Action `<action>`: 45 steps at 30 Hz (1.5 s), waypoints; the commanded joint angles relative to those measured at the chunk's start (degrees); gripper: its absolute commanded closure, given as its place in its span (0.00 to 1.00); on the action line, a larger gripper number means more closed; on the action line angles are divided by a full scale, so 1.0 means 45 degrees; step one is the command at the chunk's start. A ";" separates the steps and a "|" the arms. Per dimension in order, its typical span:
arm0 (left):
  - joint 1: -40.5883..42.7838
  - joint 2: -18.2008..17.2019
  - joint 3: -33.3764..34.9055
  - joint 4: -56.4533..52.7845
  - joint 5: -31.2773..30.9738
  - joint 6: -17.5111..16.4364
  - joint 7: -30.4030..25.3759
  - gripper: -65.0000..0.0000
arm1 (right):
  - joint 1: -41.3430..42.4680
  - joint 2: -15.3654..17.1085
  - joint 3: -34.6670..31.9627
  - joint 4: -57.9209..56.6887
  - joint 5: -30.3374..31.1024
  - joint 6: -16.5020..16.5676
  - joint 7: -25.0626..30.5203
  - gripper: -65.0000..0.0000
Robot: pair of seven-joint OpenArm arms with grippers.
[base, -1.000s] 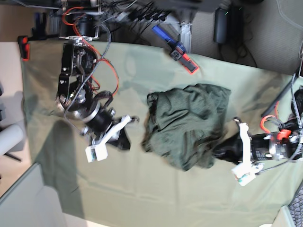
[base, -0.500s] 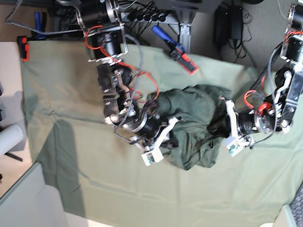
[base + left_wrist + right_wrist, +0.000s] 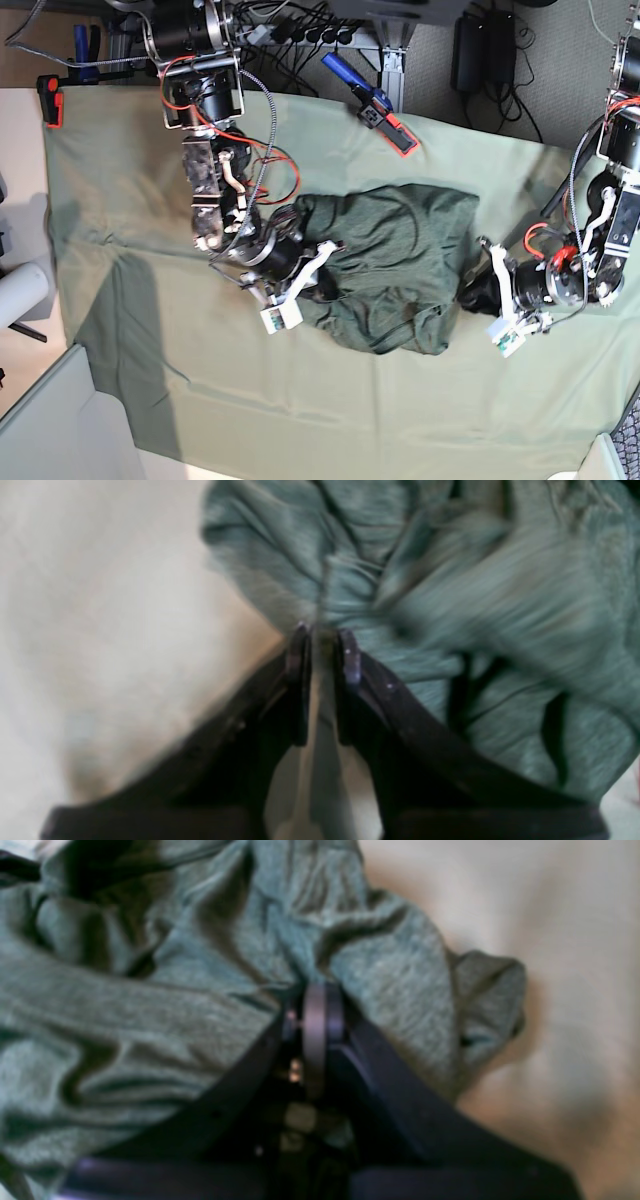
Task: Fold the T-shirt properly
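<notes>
T-shirt (image 3: 392,262) edges seemingly pinched in neither gripper's jaws.

Grippers (image 3: 312,268) apart — T-shirt (image 3: 395,265) seemingly wider.

The T-shirt (image 3: 400,265) is dark heathered grey-green; the cloth (image 3: 130,200) over the counter is pale mint-green, plain; both claws are black.

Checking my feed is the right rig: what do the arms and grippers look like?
Both arms are black with metal joints, looped with red and black cables. The right gripper and left gripper have dark fingers and white housings.
</notes>
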 commanded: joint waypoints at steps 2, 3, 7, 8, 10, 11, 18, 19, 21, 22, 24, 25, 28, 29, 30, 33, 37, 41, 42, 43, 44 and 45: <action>-0.0602 -0.0107 -0.0107 0.0204 -0.0369 -0.0066 -0.0029 0.87 | 0.0180 0.0141 0.0228 0.0170 -0.0189 -0.0248 -0.0282 1.00; -0.0704 -0.0107 -0.0126 0.0228 -0.0520 -0.0066 0.0160 0.87 | 0.0180 0.0141 0.0272 0.0291 -0.0112 -0.0248 -0.0287 1.00; -0.0767 -0.0112 -0.0651 0.0729 -0.1190 -0.0066 0.0923 0.87 | 0.0175 0.0136 0.0282 0.1287 0.0427 -0.0248 -0.0384 1.00; -0.0738 -0.0107 -0.0918 0.0937 -0.1423 -0.0066 0.1166 0.87 | 0.0175 0.0136 0.0282 0.1676 0.0568 -0.0248 -0.0452 1.00; -0.0529 -0.0112 -0.1622 0.1549 -0.1841 -0.0066 0.1588 0.87 | 0.0175 0.0136 0.0282 0.2608 0.0782 -0.0248 -0.0845 1.00; -0.0355 -0.0112 -0.2040 0.1977 -0.2001 -0.0066 0.1783 0.87 | 0.0175 0.0136 0.0282 0.3133 0.0797 -0.0248 -0.1088 1.00; 0.1637 -0.0214 -0.4556 0.5819 -0.3361 -0.0066 0.3750 0.87 | -0.0029 0.0146 0.0743 0.6198 0.0782 -0.0243 -0.2676 1.00; 0.2011 -0.0316 -0.4799 0.6256 -0.3701 -0.0066 0.3944 0.87 | -0.0175 0.0151 0.0962 0.6518 0.0782 -0.0243 -0.2705 1.00; 0.2871 -0.0515 -0.5338 0.7072 -0.4328 -0.0066 0.4226 0.87 | -0.0656 0.0262 0.1525 0.7164 0.0787 -0.0248 -0.2803 1.00; 0.3342 -0.0549 -0.5693 0.7480 -0.4537 -0.0066 0.4362 0.87 | -0.0991 0.0350 0.1855 0.7514 0.0787 -0.0243 -0.2851 1.00; 0.4333 -0.0529 -0.6557 0.8276 -0.4915 -0.0066 0.4663 0.87 | -0.1797 0.0554 0.2594 0.8267 0.0797 -0.0243 -0.3021 1.00; 0.4857 -0.0529 -0.7067 0.8641 -0.5110 -0.0066 0.4745 0.87 | -0.2249 0.0665 0.2992 0.8660 0.0806 -0.0243 -0.3094 1.00; 0.6479 -0.0525 -0.8738 0.9617 -0.5663 -0.0066 0.4804 0.87 | -0.3798 0.1185 0.4187 0.9826 0.1491 -0.0243 -0.3366 1.00; 0.7028 -0.0520 -0.9330 0.9923 -0.5838 -0.0066 0.4833 0.87 | -0.4391 0.1375 0.4605 1.0205 0.1792 -0.0243 -0.3419 1.00; 0.7587 -0.0520 -0.9918 1.0185 -0.6047 -0.0066 0.4872 0.87 | -0.5013 0.1545 0.5051 1.0564 0.2055 -0.0243 -0.3492 1.00; 0.9117 -0.0384 -1.1472 1.0715 -0.6747 -0.0066 0.5187 0.87 | -0.6815 0.1705 0.6581 1.1521 0.2671 -0.0219 -0.3818 1.00; 1.1094 -0.0151 -1.2624 1.0778 -0.7121 -0.0066 0.5586 0.87 | -0.9078 0.1700 0.8646 1.2114 0.3721 -0.0219 -0.4279 1.00; 1.3163 0.0209 -1.2832 1.0773 -0.6615 -0.0066 0.5629 0.87 | -1.1108 0.1695 0.9923 1.2065 0.4381 -0.0223 -0.4595 1.00; 1.3653 0.0335 -1.2794 1.0758 -0.6246 -0.0066 0.5625 0.87 | -1.1638 0.1695 1.0001 1.2021 0.4420 -0.0223 -0.4643 1.00; 1.4139 0.0457 -1.2711 1.0715 -0.5765 -0.0066 0.5629 0.87 | -1.2162 0.1695 0.9991 1.1944 0.4420 -0.0223 -0.4745 1.00; 1.4630 0.0515 -1.2570 1.0598 -0.5265 -0.0066 0.5629 0.87 | -1.2677 0.1681 0.9923 1.1808 0.4503 -0.0223 -0.4891 1.00; 1.5110 0.0520 -1.2352 1.0399 -0.4765 -0.0066 0.5610 0.87 | -1.3168 0.1647 0.9811 1.1604 0.4537 -0.0223 -0.4988 1.00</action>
